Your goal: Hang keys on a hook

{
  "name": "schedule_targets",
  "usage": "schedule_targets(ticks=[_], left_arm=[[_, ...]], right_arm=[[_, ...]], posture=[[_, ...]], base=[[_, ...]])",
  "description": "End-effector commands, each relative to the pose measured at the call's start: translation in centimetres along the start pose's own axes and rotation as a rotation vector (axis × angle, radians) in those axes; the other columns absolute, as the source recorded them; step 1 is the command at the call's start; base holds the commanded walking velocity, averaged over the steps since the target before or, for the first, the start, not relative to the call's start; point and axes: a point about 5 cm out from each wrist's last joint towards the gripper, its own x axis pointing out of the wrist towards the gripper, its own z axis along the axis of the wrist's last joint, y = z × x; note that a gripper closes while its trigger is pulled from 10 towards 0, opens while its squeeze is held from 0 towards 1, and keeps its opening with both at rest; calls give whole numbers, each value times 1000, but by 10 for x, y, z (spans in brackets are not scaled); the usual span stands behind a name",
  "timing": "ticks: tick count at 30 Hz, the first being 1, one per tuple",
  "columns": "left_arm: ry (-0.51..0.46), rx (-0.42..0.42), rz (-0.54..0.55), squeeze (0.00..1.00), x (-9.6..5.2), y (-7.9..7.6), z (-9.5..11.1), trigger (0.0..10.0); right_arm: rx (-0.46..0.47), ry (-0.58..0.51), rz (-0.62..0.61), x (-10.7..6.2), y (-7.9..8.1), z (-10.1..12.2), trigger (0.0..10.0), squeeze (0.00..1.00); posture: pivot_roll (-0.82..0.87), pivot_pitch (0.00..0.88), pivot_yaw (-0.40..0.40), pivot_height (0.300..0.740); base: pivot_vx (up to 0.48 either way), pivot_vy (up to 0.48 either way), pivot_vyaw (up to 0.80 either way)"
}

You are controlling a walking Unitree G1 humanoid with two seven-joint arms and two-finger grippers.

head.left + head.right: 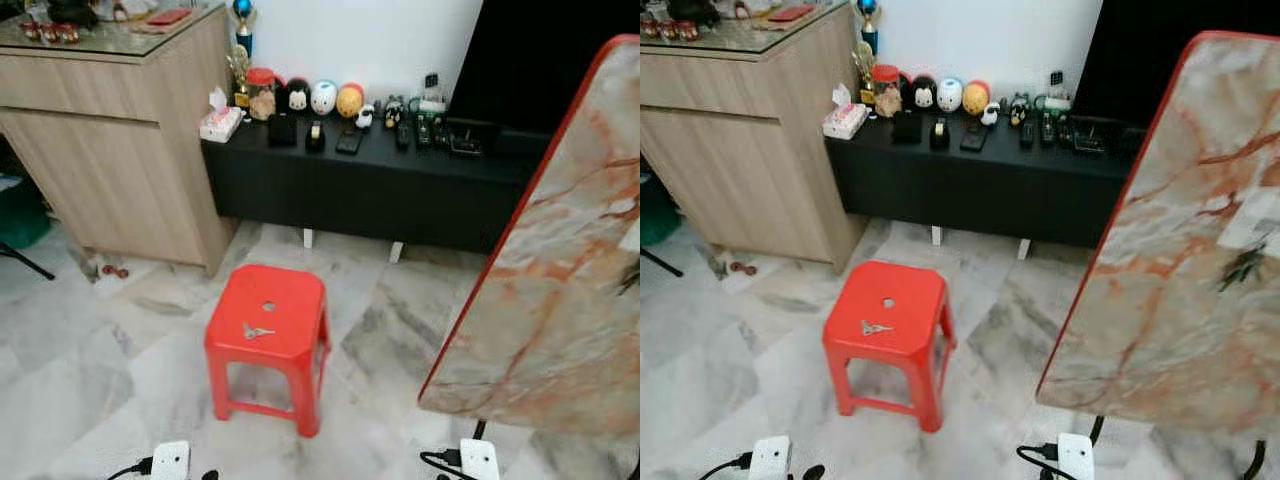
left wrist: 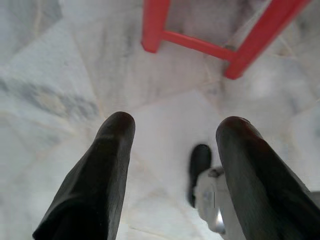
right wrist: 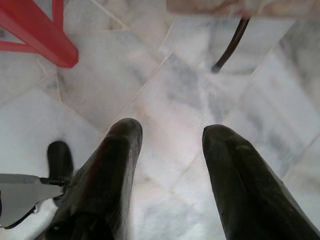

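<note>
A small bunch of keys [image 1: 256,331] lies flat on the seat of a red plastic stool [image 1: 290,300] standing on the marble floor ahead of me. In the left wrist view my left gripper [image 2: 175,125] hangs open above the floor, close to the stool's red legs [image 2: 200,42], holding nothing. My right gripper [image 3: 170,131] is open too, over bare floor, with a stool leg [image 3: 47,37] off to one side. I cannot make out a hook.
A marble-patterned tabletop with a red edge [image 1: 560,260] leans at the right, close to the stool. A wooden cabinet [image 1: 120,140] stands at the left, and a low black console [image 1: 370,180] with figurines and remotes runs along the wall. My grippers [image 1: 170,462] show at the bottom.
</note>
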Motion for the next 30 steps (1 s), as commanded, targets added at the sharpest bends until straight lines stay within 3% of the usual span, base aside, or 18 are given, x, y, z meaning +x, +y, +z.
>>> schedule_targets(ticks=[1, 23, 30], left_arm=[[9, -2, -12, 0, -2, -5, -6, 10000], [17, -3, -17, 0, -5, -8, -13, 10000], [4, -14, -9, 0, -5, -8, -12, 10000]], right_arm=[[19, -2, -15, 0, -3, -1, 10000, 0], [26, -61, -39, 0, -9, 9, 10000, 0], [37, -67, -43, 0, -9, 10, 10000, 0]], posture=[[150, 56, -39, 740], [159, 39, -53, 740], [160, 32, -51, 740]], base=[[0, 465, 0], [0, 457, 0], [0, 0, 0]])
